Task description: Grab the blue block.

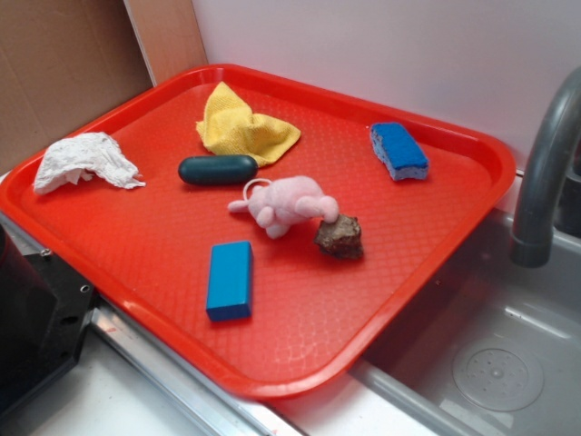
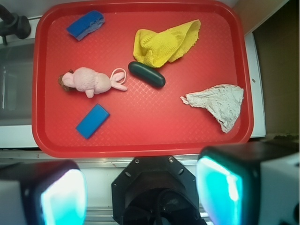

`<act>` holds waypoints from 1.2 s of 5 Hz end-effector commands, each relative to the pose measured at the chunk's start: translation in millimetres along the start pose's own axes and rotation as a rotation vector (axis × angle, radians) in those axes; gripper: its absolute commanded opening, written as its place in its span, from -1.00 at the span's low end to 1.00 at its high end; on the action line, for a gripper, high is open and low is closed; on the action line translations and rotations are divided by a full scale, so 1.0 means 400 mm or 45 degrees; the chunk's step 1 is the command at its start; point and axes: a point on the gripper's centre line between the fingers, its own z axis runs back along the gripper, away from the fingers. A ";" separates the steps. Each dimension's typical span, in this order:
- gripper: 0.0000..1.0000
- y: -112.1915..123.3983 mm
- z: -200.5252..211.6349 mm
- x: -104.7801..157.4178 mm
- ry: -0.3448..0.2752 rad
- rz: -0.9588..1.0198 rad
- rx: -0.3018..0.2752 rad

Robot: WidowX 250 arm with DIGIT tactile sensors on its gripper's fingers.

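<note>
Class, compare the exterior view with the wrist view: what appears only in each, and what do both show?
Only the exterior view shows the brown rock-like lump clearly, beside the pink plush, plus the sink drain.

Only the wrist view shows the gripper, its fingers spread wide at the bottom edge, away from everything on the tray.

Both show the red tray, blue block, blue sponge, dark teal capsule, yellow cloth, white crumpled tissue and grey faucet.
</note>
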 end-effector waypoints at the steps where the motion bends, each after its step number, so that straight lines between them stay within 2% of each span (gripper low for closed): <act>1: 1.00 0.000 0.000 0.000 0.000 0.000 0.000; 2: 1.00 -0.095 -0.070 -0.012 0.024 0.305 0.134; 3: 1.00 -0.155 -0.122 0.036 -0.088 0.620 0.187; 4: 1.00 -0.193 -0.195 0.067 -0.273 0.614 -0.003; 5: 1.00 -0.204 -0.286 0.063 -0.280 0.602 -0.111; 6: 1.00 -0.225 -0.363 0.065 -0.202 0.598 -0.145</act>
